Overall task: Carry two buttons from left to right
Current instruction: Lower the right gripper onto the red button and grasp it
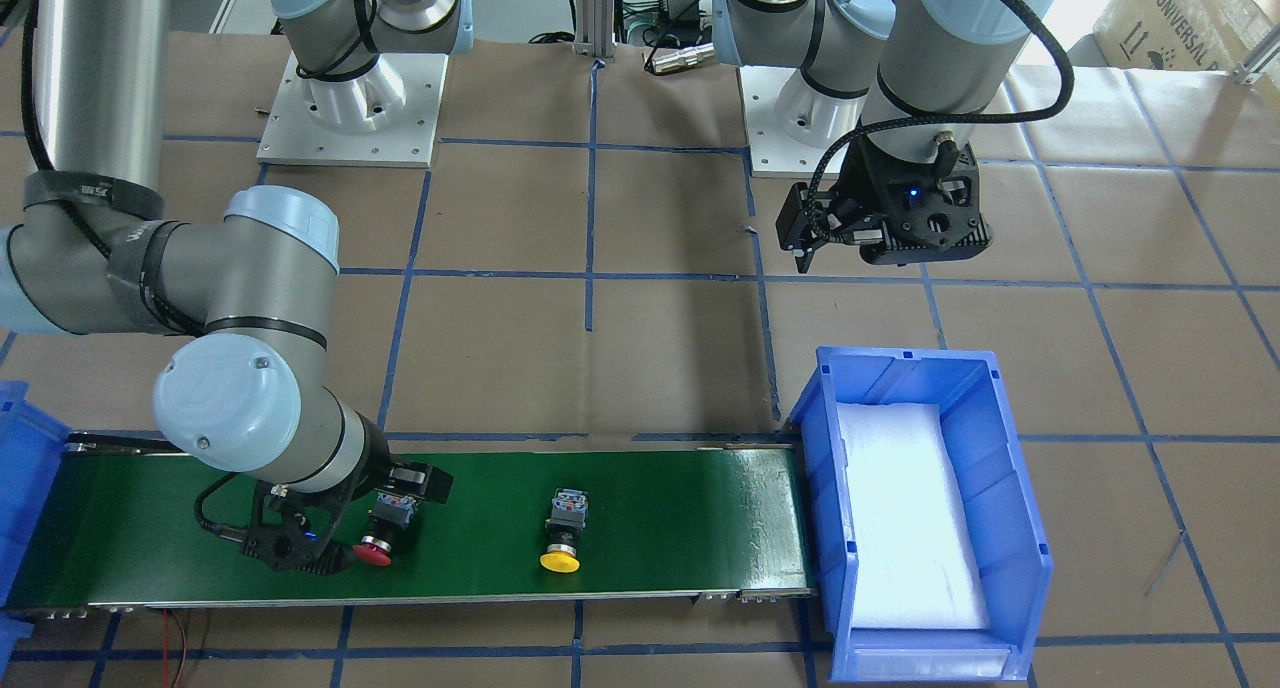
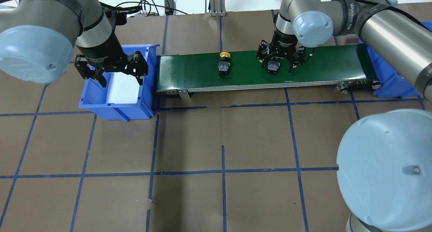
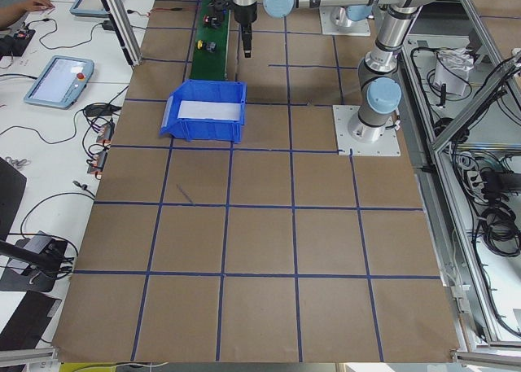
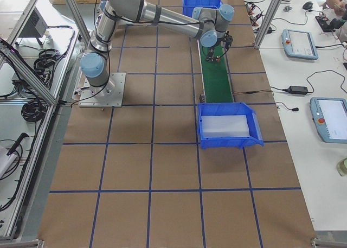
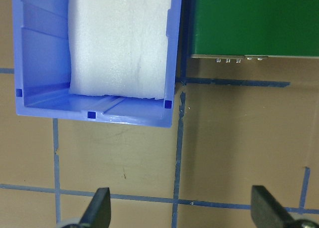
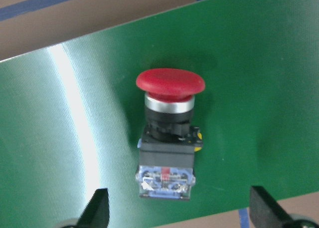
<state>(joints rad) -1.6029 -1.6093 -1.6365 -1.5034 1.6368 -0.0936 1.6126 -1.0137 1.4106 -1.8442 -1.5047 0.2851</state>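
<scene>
Directly under the right fingers (image 6: 98, 209) lies the red button (image 6: 167, 138), on its side on the green belt (image 1: 680, 518). The fingers are spread wide, one on each side of the button, and touch nothing. In the wrist view the button's long axis runs from the mushroom cap, farthest from the camera's lower edge, to the contact block nearest it. That is crosswise to the line on which the fingers close, so a straight drop should bring them onto the block's flanks with no turn of the wrist. The yellow button (image 1: 562, 536) lies the same way farther along the belt, toward the left bin (image 2: 114, 110) and well apart from the red one. The left fingers (image 5: 101, 208) are also spread and empty; they hang by that bin, which shows only white foam. The right arm is plainly nearer both buttons. The right bin (image 1: 25, 458) waits at the belt's other end on the counter (image 2: 222, 141), and I judge neither button delivered yet.
</scene>
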